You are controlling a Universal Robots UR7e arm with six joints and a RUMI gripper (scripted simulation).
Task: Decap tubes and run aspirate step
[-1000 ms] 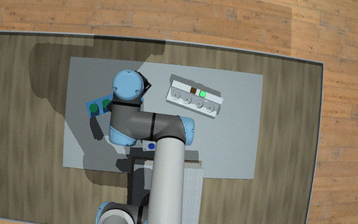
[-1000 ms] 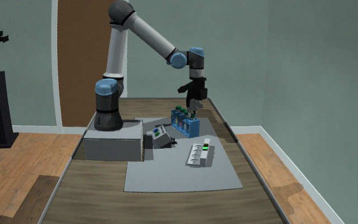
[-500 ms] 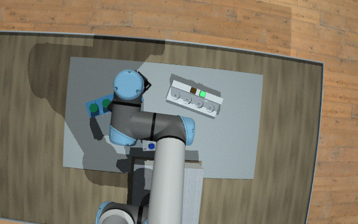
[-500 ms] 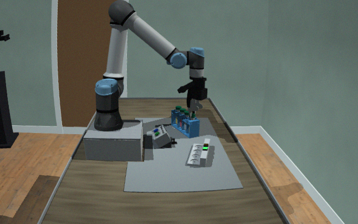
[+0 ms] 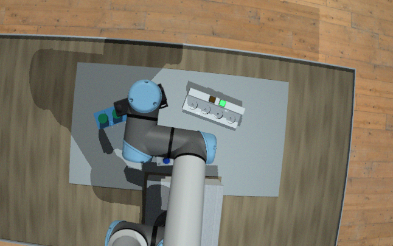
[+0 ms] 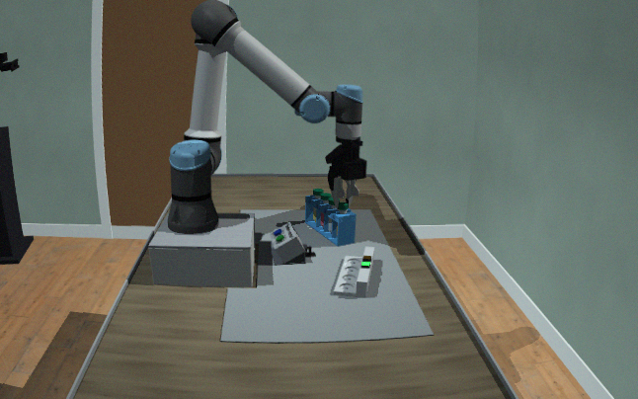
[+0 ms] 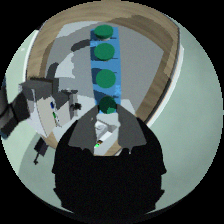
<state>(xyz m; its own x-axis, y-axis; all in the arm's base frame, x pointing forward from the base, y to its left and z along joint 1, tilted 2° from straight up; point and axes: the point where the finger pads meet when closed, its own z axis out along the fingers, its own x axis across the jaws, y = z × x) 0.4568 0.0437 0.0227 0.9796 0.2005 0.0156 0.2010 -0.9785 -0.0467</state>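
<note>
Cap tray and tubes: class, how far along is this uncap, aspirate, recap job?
Done: the green lamp is lit, the cap tray shows no caps in its nests, and all four tubes wear green caps. In hand: the hand is shut on the end cap, probably to screw it down. Left: finish tightening, let go, press the READY key.

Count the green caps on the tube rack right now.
4, in a row on the blue rack in the wrist view: far end, next, third, nearest gripped by the gripper.
</note>
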